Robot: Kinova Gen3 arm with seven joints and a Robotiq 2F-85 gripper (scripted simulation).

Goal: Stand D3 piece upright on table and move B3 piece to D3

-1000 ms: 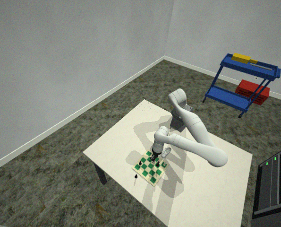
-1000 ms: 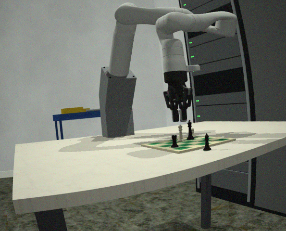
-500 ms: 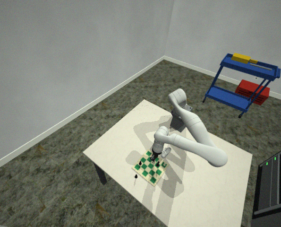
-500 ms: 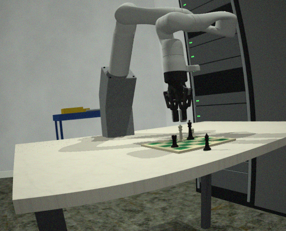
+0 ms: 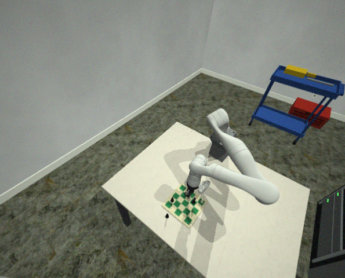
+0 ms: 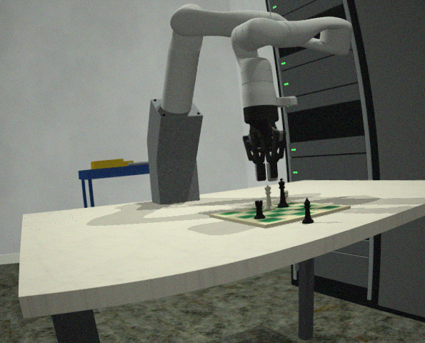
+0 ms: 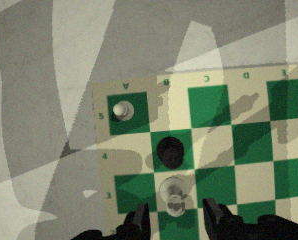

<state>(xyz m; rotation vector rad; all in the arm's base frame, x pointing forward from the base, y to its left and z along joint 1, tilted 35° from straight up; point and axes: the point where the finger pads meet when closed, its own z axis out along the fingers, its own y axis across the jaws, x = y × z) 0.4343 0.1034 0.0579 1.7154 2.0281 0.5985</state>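
Overhead, jaws [image 5: 188, 194] [image 6: 267, 180] partly spread, unladen, above the pale table [image 5: 148, 161] [image 6: 131, 251] [image 7: 19, 210] on mottled floor [image 5: 85, 227] [image 6: 168, 317].

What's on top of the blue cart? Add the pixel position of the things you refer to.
On the blue cart [image 5: 279, 80] [image 6: 112, 171]: a large yellow block [image 5: 295, 71] [image 6: 106, 163], a smaller one, a grey rod. The yellow blocks hide whatever tray lies beneath them.

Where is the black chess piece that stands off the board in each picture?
Top: the black piece is low and left of centre, just outside the board's lower-left edge.
Exterior: right of centre, in front of the board, near the table's edge.
Wrist: not in it.
Shared landmark: the green-and-cream board, only partly in the wrist view.
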